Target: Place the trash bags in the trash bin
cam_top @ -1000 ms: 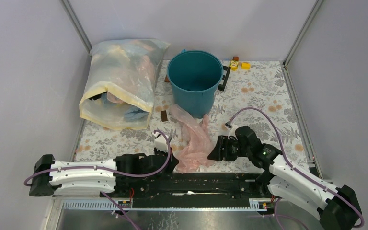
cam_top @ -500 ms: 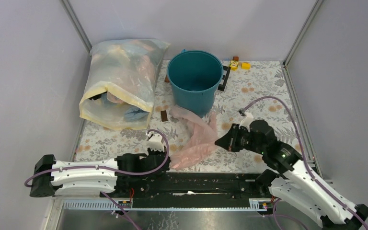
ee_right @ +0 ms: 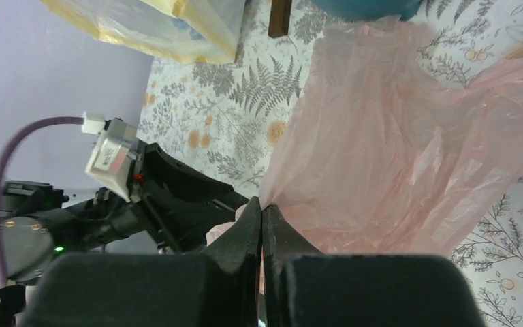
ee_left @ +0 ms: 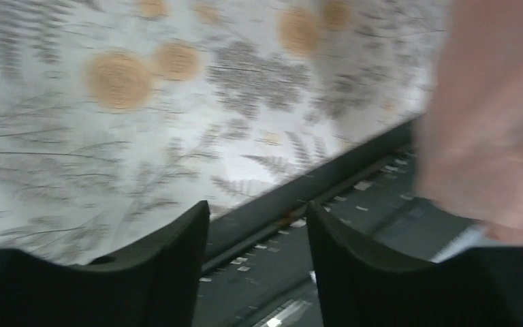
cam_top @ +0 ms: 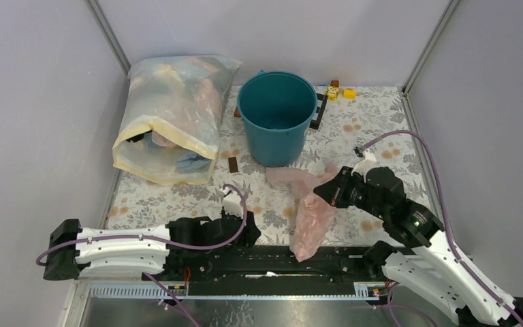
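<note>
In front of the teal bucket (cam_top: pixel 276 146), the pink trash bag (cam_top: pixel 311 219) now hangs lifted.
My right gripper (ee_right: pixel 262 212) pinches its crinkly, translucent top; my left gripper (ee_left: pixel 255 228) has let go, fingers apart.

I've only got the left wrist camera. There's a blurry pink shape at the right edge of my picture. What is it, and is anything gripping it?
Observer: It's the thin translucent pale-pink plastic bag. The right tool is shut on a fold of it.
Operator: Is it in the bin yet?
Observer: No. The round teal-blue plastic bucket stands upright at the far side of the table, and the bag is wholly outside it, on its near side.
Operator: Anything beside the bucket?
Observer: A large cloudy yellowish-white plastic sack lies to its left, with pink and blue plastic showing inside.
</note>
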Motion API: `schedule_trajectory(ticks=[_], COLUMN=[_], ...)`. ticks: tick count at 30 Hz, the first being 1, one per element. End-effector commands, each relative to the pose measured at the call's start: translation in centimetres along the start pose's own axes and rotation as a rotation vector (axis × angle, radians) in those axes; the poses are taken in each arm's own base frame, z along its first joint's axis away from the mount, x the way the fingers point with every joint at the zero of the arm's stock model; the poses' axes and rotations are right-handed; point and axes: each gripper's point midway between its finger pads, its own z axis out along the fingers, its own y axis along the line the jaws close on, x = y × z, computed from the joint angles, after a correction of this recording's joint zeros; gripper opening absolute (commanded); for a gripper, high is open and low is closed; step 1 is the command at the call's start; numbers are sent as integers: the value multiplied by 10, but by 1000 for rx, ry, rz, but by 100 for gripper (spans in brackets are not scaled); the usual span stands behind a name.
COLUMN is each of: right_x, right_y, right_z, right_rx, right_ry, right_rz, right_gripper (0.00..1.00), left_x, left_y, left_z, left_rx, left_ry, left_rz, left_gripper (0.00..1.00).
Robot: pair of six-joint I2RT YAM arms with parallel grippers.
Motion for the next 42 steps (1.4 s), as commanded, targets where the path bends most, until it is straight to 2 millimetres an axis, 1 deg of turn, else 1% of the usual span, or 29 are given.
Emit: schedule_trajectory(ticks=[1,2,4,6,9,12,16,17,19,21,24,29,30,32,33,36,38,39,42], right_x=[7,9,12,16,20,24,28,29,31,33,35,34,35,35,35,37,36,36,35], right_y=[12,14,16,16,16,15,16,16,16,17,19,23,23,24,24,23,21,20,13], right_z=[6,8,13,17,24,31,38,40,43,45,48,48,48,47,47,46,44,43,40], right_rx=[-52,-67,-82,-85,-87,-87,-96,-100,-108,-113,-120,-136,-138,-143,-142,-144,-138,-134,-107], right_ry=[60,72,90,107,134,155,177,180,188,198,214,223,225,225,224,227,219,214,194], right_rz=[-14,-13,-10,-7,-5,-3,3,7,13,17,24,26,27,26,26,22,19,18,10], right_gripper=[0,0,0,0,0,0,0,0,0,0,0,0,0,0,1,9,13,15,22], left_x=[-16,-19,-23,-28,-37,-48,-69,-74,-83,-88,-94,-99,-99,-102,-103,-109,-113,-114,-115], left_y=[-86,-97,-111,-119,-129,-138,-142,-144,-152,-155,-156,-144,-141,-139,-138,-130,-122,-118,-112], left_z=[-23,-28,-34,-36,-38,-42,-45,-46,-49,-47,-36,-12,-8,-2,1,8,14,17,23], left_rx=[416,476,550,575,584,583,541,539,544,516,429,247,218,183,165,98,50,34,35], left_ry=[-2,-14,-36,-53,-73,-99,-149,-163,-183,-184,-175,-168,-171,-186,-195,-219,-220,-216,-204], left_rz=[17,12,13,28,57,76,85,90,99,116,139,154,155,153,154,148,138,133,114], left_gripper=[65,69,74,77,78,79,78,77,70,67,66,66,64,55,47,17,3,0,0])
